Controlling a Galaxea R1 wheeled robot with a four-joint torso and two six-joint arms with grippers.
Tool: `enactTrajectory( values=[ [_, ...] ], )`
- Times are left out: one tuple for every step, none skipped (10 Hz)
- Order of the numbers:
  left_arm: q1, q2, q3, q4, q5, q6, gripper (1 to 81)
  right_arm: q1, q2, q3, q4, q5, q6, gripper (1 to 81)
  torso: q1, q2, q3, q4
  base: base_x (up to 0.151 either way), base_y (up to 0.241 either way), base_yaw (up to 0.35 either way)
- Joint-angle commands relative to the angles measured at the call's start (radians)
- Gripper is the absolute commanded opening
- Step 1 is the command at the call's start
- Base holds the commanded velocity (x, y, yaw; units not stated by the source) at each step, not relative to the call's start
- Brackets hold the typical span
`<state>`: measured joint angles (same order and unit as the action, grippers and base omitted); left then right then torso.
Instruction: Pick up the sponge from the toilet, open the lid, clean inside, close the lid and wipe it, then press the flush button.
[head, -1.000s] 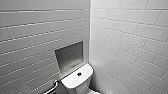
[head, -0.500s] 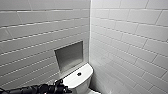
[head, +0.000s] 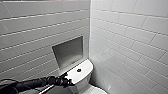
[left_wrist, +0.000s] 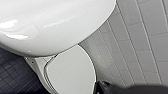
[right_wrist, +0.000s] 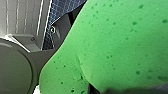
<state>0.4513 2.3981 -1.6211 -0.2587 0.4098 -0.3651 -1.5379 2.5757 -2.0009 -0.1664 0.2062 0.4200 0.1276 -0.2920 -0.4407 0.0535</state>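
Though hard to read finger by finger, judged closed on the sponge (right_wrist: 120, 42) at the right gripper: bright green, pressed up close to that wrist's camera, hanging clear of the dark tiled floor (right_wrist: 62, 8) beyond. No telling open from closed at the left gripper (head: 65, 80): a dark shape at the end of the left arm, just beside the near left edge of the cistern (head: 86, 65), short of the flush button (head: 79, 70) on its flat top. No sign of anything held there. Outward and downward from that gripper, past the cistern's rounded front, to the lid (left_wrist: 72, 72): down flat over the bowl of the toilet (head: 85, 85), long axis running straight out from the cistern, hinge end tucked beneath it, free end farthest off. Judged nearer the left arm than the right, so probably a lift for the left, reaching down and forward to that far rim. Tiled wall (left_wrist: 140, 42) close along one side; little room to swing wide.
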Motion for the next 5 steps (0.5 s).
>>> enactTrajectory(
  values=[
    [-0.200, 0.020, -0.034, -0.030, 0.061, -0.029, 1.0, 0.018, -0.021, 0.013, 0.010, -0.051, 0.003, 1.0, 0.000, 0.000, 0.001, 0.000, 0.000, 0.000, 0.000],
    [-0.219, 0.033, -0.037, -0.028, 0.054, -0.049, 1.0, 0.018, -0.018, 0.013, 0.010, -0.051, 0.003, 1.0, 0.000, 0.000, -0.005, 0.000, 0.000, 0.000, 0.000],
    [-0.231, 0.047, -0.048, -0.028, 0.049, -0.064, 1.0, 0.018, -0.015, 0.011, 0.010, -0.051, 0.003, 1.0, 0.000, 0.000, -0.005, 0.000, 0.000, 0.000, 0.000],
    [-0.239, 0.076, -0.081, -0.025, 0.047, -0.077, 1.0, 0.018, -0.010, 0.004, 0.010, -0.051, 0.003, 1.0, 0.000, 0.000, -0.005, 0.000, 0.000, 0.000, 0.000],
    [-0.243, 0.107, -0.120, -0.028, 0.046, -0.080, 1.0, 0.018, -0.006, -0.004, 0.013, -0.051, 0.003, 1.0, 0.000, 0.000, -0.005, 0.000, 0.000, 0.000, 0.000]
  ],
)
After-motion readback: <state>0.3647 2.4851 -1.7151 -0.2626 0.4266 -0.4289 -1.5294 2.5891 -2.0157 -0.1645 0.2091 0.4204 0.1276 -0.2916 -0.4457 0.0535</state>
